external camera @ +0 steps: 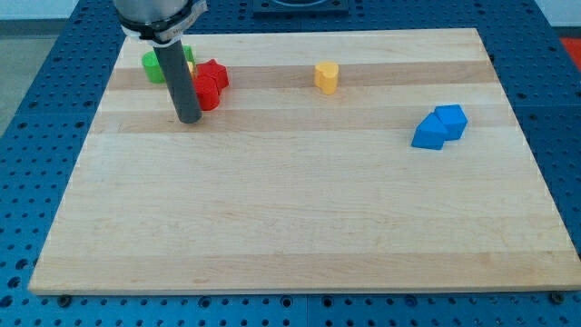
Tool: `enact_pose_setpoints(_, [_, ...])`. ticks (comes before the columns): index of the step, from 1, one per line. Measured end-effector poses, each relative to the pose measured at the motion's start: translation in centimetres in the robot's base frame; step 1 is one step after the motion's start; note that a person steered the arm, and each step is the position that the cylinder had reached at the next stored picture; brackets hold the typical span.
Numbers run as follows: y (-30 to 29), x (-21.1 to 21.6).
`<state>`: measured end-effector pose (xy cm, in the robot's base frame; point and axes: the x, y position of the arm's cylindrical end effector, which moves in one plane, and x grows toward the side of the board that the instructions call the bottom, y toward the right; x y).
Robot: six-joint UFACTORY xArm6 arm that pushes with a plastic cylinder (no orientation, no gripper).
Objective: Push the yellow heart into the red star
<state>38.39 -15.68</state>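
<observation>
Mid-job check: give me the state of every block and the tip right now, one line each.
my tip: down on the board, just below-left of the red star.
red star: top left, against the red round block.
green block: partly hidden behind the rod.
yellow heart: alone, well right of the star, untouched.
blue blocks: two, touching, at the right.

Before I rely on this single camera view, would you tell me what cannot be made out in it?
- Green block: the rod covers its right part, so its shape is unclear.
- Red star: its lower left sits behind the red round block; whether it touches the green block is hidden.
- My tip: contact with the board cannot be judged.
- Arm above the rod: cut off by the view's top.
- Blue blocks: one piece or two, unclear.
</observation>
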Motion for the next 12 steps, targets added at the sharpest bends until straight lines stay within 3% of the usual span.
enact_pose_setpoints(1, [8.6, 3.6])
enact_pose_setpoints(2, [12.2, 4.1])
enact_pose_setpoints(4, [16.6, -4.1])
enact_pose_setpoints(7, [21.5, -3.6])
enact_pose_setpoints(8, [21.9, -8.0])
enact_pose_setpoints(12, [18.7, -8.3])
